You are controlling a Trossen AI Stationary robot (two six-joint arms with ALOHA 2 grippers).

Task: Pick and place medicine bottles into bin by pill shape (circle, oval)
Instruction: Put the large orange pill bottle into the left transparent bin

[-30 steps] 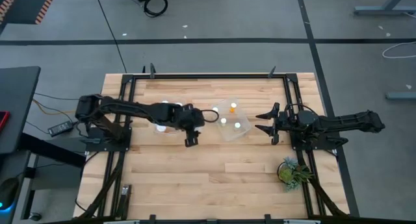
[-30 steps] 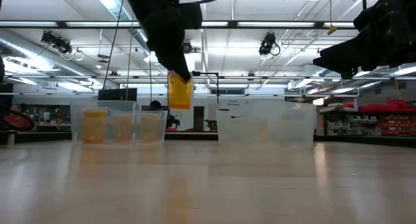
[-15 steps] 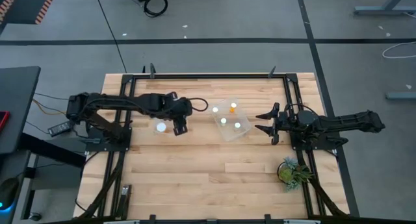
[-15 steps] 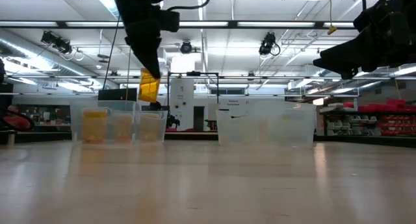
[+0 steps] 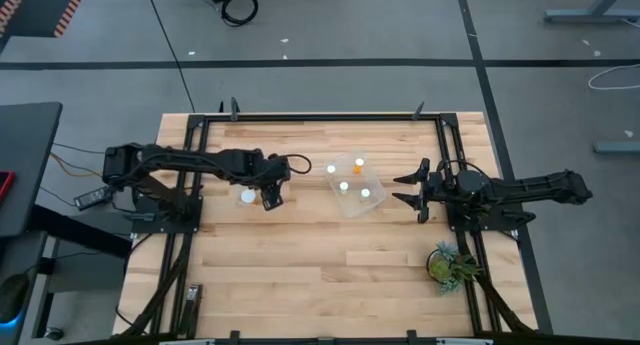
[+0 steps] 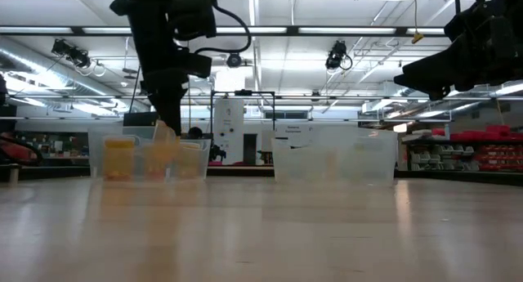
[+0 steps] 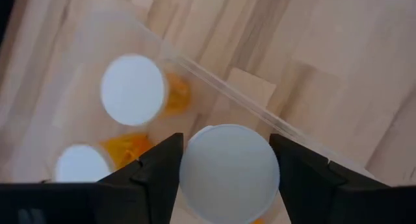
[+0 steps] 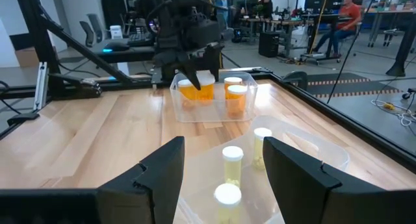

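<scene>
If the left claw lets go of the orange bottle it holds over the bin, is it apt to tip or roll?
The orange medicine bottle looks small and probably light. Its round body would likely roll if it landed sideways. The clear left bin with its walls and the three bottles inside should probably keep it from going far.

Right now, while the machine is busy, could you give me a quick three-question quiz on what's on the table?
1. True or false: the left arm's fingers grip a white-capped bottle at the left bin.
2. What is between the right arm's fingers? A a bottle; B nothing; C a lid.
3. Fill in: the left wrist view shows ___ other bottles in that bin.

Key: 1 true; 2 B; 3 two.
</scene>
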